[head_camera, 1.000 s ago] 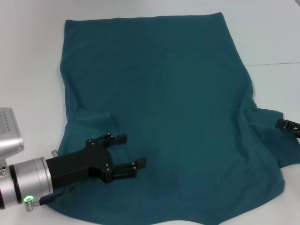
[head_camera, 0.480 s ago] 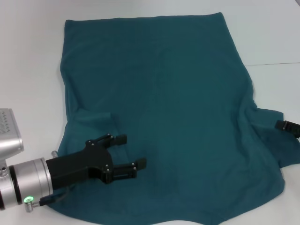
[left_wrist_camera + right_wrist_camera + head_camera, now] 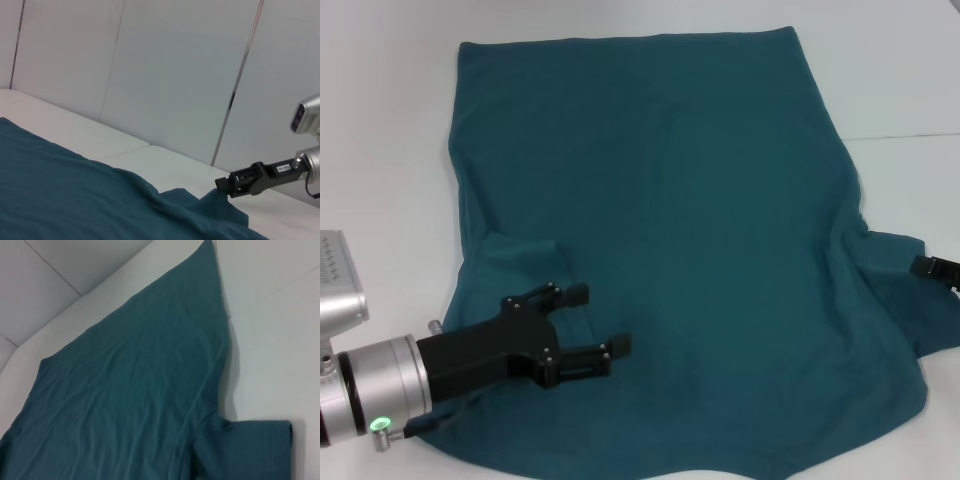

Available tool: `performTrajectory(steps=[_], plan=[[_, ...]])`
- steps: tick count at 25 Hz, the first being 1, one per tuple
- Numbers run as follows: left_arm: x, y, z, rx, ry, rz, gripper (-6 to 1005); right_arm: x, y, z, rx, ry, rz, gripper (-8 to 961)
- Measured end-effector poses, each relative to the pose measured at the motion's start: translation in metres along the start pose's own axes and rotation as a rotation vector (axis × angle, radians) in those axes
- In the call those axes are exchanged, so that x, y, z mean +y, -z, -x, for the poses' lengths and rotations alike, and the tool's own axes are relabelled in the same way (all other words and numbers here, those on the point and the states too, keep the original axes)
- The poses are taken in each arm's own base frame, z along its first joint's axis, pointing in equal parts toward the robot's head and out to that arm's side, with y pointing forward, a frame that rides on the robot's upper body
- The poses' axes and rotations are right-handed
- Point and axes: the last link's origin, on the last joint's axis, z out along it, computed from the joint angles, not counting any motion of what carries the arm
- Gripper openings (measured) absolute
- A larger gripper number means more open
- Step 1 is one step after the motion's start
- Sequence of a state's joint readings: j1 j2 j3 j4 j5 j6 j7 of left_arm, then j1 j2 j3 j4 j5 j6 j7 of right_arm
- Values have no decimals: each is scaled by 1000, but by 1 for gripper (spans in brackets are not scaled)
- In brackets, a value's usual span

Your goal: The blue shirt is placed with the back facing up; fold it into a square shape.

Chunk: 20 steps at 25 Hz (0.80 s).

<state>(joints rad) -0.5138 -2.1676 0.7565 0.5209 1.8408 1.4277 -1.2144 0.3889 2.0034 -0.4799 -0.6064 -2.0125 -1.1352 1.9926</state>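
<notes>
The blue shirt (image 3: 660, 240) lies flat on the white tabletop (image 3: 380, 150), plain side up. The left gripper (image 3: 588, 325) hovers over its near left part with fingers apart. The right gripper (image 3: 932, 266) sits by the right sleeve; I cannot tell if it is apart or together. A grab of only one layer could bunch the shirt. Almost nothing has moved since before.
</notes>
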Motion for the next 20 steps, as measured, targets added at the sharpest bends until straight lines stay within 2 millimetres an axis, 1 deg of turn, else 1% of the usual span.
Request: performTrajectory(steps=[5, 15, 20], plan=[[-1, 2, 0, 4, 2, -7, 947, -1, 0, 0, -13, -3, 3, 627], [-1, 2, 0, 4, 3, -9, 947, -4, 3, -3, -84, -27, 17, 162], [-1, 2, 0, 4, 10, -9, 947, -5, 3, -5, -106, -41, 24, 26]])
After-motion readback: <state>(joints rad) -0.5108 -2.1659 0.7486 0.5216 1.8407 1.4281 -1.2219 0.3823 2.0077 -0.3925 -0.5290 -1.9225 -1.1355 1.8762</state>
